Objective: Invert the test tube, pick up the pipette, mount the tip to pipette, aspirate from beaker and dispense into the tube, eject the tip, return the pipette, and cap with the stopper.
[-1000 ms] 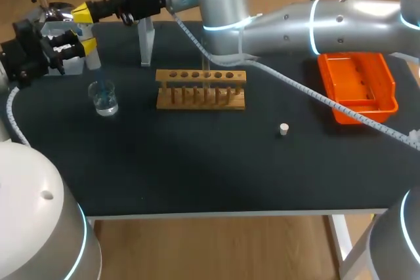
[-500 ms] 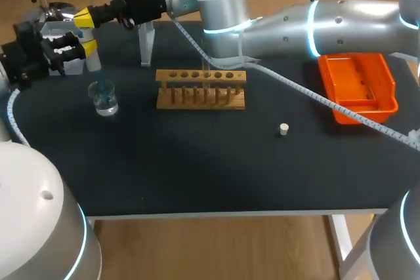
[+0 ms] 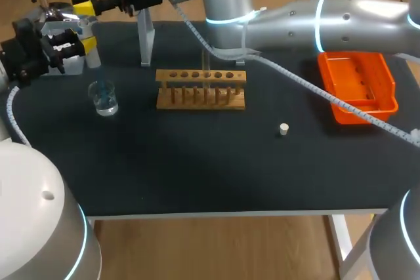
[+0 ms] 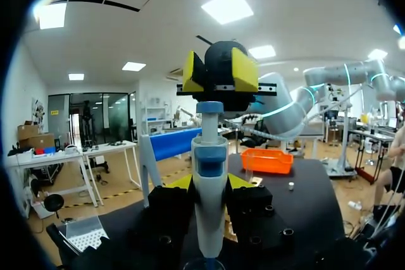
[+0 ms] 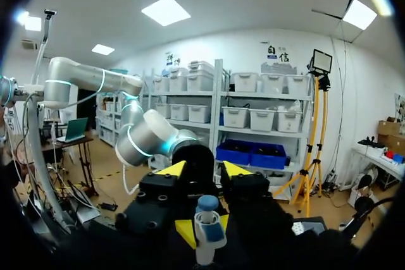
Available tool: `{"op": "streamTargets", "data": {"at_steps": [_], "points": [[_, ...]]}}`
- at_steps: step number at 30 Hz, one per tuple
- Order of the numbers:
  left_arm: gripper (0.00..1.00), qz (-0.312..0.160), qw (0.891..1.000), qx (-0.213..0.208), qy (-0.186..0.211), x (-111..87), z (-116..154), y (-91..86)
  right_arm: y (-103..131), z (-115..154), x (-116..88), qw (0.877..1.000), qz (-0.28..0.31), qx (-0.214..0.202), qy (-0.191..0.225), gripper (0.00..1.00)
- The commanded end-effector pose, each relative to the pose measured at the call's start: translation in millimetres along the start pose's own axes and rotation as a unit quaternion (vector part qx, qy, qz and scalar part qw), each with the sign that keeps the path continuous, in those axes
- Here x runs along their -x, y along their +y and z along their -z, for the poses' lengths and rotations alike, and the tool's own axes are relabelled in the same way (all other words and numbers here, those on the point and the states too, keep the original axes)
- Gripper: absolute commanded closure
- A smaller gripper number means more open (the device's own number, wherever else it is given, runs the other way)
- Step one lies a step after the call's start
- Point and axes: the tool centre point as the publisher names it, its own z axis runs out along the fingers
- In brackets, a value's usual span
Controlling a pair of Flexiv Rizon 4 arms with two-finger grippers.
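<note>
My left gripper [image 3: 77,45] is clenched on the upright pipette [image 4: 209,207] at the far left of the table [image 3: 197,162]. The pipette's lower end is over the beaker [image 3: 104,100] of clear liquid. My right gripper [image 3: 84,1] hangs just above the pipette's top, fingers apart and empty. The wooden rack [image 3: 201,96] stands mid-table. The small stopper [image 3: 283,129] lies apart, to the rack's right.
</note>
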Motion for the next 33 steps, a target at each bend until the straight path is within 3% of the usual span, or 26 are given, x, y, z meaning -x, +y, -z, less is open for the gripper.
{"op": "streamTargets", "data": {"at_steps": [1,10,19,33], "points": [[1.0,0.0,1.0,0.001,-0.002,-0.8,0,-1.1,11,25,-17,1.0,0.005,-0.022,-0.016,0.0],[1.0,0.0,1.0,0.001,-0.002,-0.8,0,-1.1,3,92,-29,0.996,0.002,-0.06,-0.059,0.0],[1.0,0.0,1.0,0.001,-0.002,-0.8,0,-1.1,-33,157,-46,0.99,-0.02,-0.083,-0.114,0.0],[1.0,0.0,1.0,0.001,-0.002,-0.8,0,-1.1,-69,221,-57,0.984,-0.029,-0.104,-0.144,0.0]]}}
